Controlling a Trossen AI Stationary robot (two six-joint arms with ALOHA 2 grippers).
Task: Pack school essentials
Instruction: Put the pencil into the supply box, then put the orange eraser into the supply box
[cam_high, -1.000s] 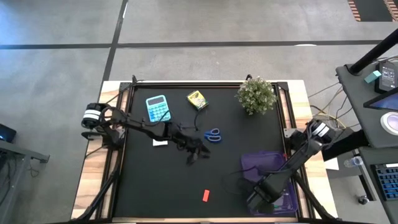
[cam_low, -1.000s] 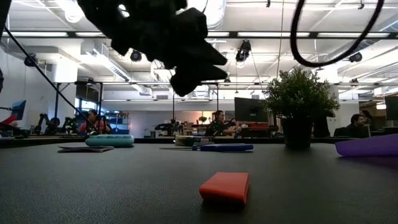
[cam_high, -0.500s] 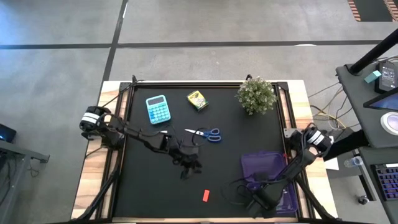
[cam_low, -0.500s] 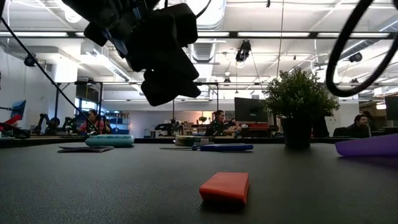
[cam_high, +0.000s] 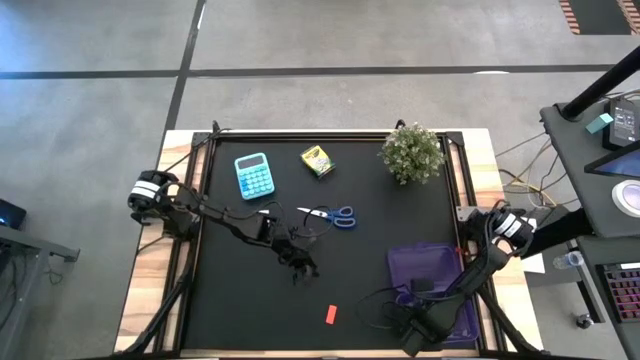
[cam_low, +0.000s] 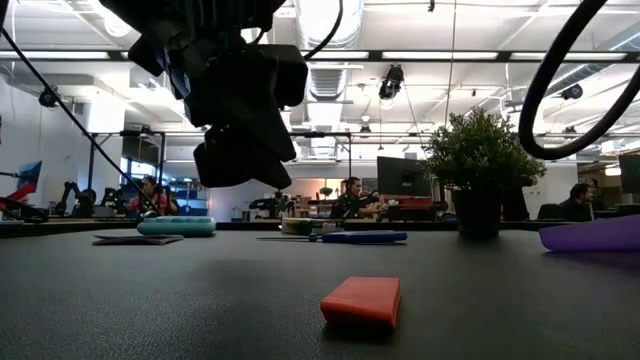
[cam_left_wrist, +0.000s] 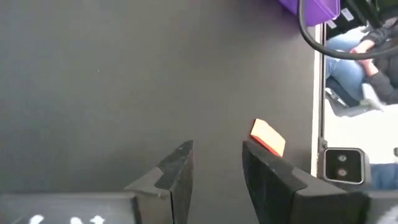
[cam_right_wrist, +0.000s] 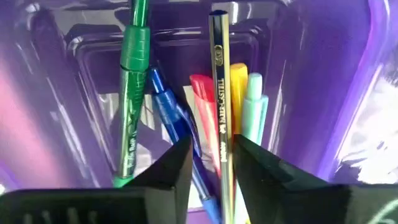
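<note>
**High view shows the eraser lying close to the left arm**

The left end effector hangs over the middle of the black counter. Its two fingers are apart and nothing is between them. The orange eraser lies flat just past it, toward the front edge of the counter and a little toward the right arm's side. It is a small block with flat sides and looks soft and dull. In the left wrist view the eraser sits off to one side of the fingers, and its long side is slanted to them. So the arm likely has to slide over and turn a bit before it grabs.

The right end effector is farther from the eraser. It is down in the shiny purple case. Its fingers are a little apart, wider than the gold pencil seen in the gap. A green pen and a blue pen lie there too, all long, thin and smooth.

The scissors and the yellow crayon box are not yet packed.
</note>
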